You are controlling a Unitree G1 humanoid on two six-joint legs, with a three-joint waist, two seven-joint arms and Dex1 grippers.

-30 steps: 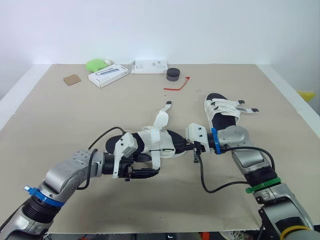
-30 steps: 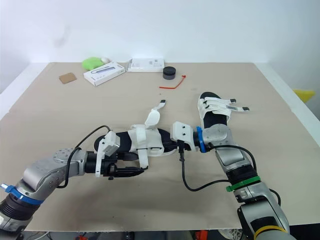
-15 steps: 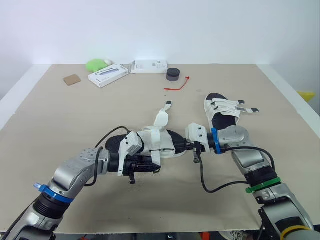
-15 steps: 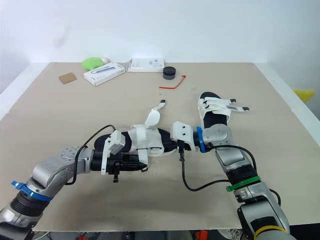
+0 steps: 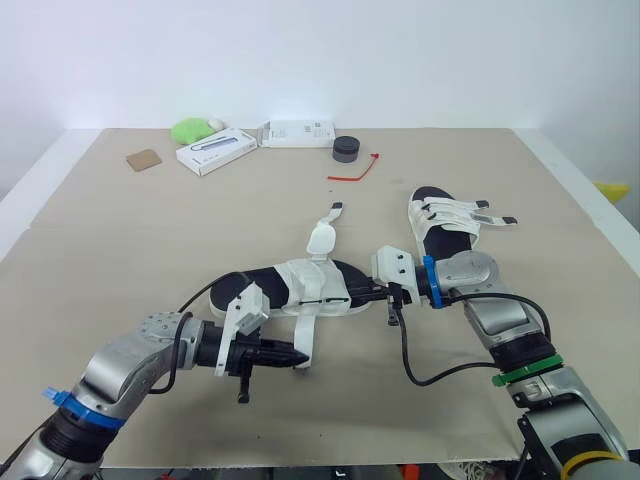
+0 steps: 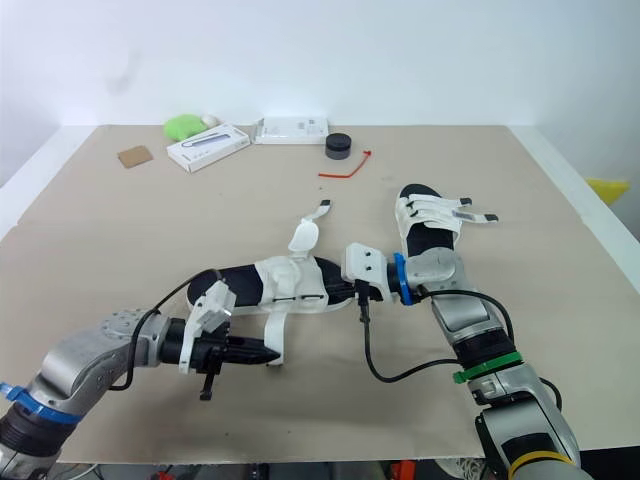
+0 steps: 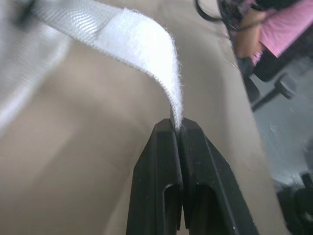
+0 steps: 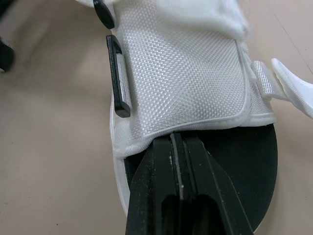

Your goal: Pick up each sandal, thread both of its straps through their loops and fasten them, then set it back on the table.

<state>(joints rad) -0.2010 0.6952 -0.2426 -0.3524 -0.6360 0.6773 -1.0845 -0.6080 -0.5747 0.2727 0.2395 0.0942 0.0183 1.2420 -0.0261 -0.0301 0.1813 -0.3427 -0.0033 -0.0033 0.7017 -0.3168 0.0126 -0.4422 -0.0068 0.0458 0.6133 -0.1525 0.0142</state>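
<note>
A black-soled sandal (image 5: 262, 285) with white straps lies mid-table. My left gripper (image 5: 300, 357) is shut on the tip of one white strap (image 5: 304, 330), which runs from the sandal's near side toward the table's front. In the left wrist view the strap (image 7: 127, 39) curves down into the pinched fingertips (image 7: 166, 134). My right gripper (image 5: 364, 295) is shut on the sandal's right end; the right wrist view has its fingers (image 8: 161, 161) clamping the edge of the white upper (image 8: 181, 78), beside a black loop (image 8: 119, 76). Another strap flap (image 5: 322, 238) stands up. A second sandal (image 5: 445, 225) rests to the right.
At the table's far edge lie two white boxes (image 5: 215, 151) (image 5: 297, 133), a green object (image 5: 190, 129), a black round puck (image 5: 346, 148), a red tie (image 5: 355, 172) and a brown card (image 5: 144, 159). Cables loop from both wrists onto the tabletop.
My left gripper went from open to shut on the strap tip and drew it back toward the table's front. The right gripper and sandal end stayed put.
</note>
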